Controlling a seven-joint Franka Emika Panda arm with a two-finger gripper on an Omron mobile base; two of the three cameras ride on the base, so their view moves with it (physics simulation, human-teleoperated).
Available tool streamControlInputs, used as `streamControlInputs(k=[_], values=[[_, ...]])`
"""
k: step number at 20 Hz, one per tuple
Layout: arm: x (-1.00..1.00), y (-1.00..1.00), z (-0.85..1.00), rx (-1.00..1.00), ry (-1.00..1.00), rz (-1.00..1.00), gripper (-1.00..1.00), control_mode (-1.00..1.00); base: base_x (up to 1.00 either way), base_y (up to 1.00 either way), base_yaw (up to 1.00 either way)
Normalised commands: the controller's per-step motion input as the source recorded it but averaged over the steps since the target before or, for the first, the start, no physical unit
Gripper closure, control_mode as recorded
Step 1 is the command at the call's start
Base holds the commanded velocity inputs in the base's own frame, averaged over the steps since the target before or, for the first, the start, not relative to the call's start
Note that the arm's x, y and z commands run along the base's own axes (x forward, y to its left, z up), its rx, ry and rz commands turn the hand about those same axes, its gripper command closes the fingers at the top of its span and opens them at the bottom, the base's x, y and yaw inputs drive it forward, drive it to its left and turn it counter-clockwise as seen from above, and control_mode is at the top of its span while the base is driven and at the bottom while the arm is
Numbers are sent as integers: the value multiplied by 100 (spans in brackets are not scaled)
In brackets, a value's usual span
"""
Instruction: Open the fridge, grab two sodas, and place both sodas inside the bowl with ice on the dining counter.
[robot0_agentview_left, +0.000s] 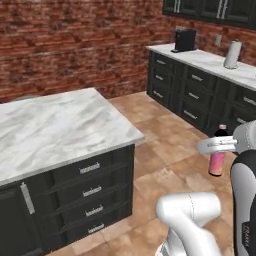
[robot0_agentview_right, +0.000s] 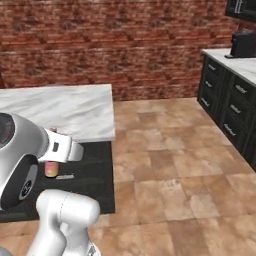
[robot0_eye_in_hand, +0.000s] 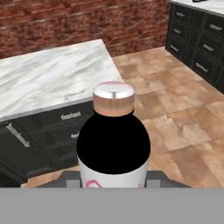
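Left base view: soda (robot0_agentview_left: 218, 159) held upright over tile floor, long axis vertical, gripper (robot0_agentview_left: 220, 145) clamped around upper body just under dark neck. No bowl or dining counter in sight; only marble island (robot0_agentview_left: 55, 125) over dark drawers to the left and another such counter at back right, well apart. Probably mid-carry toward the counter, bowl's direction impossible to tell.

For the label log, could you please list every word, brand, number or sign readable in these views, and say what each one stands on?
None can be read.
Soda bottle held in the tool: only a pink outline at the label's lower edge, no letters.
Robot arm: a small dark marking near the edge of the left base view, too blurred to read.
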Motion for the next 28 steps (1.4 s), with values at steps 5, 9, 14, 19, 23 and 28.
streamControlInputs(k=[5, 9, 14, 19, 23, 28], values=[[0, 0, 0, 0, 0, 0, 100, 100, 88, -69, 26], [0, 0, 0, 0, 0, 0, 100, 100, 82, -74, 25], [0, 0, 0, 0, 0, 0, 100, 100, 87, -70, 24], [0, 0, 0, 0, 0, 0, 100, 100, 97, -61, 24], [0, 0, 0, 0, 0, 0, 100, 100, 100, -60, 26], [0, 0, 0, 0, 0, 0, 100, 100, 100, -54, 27]])
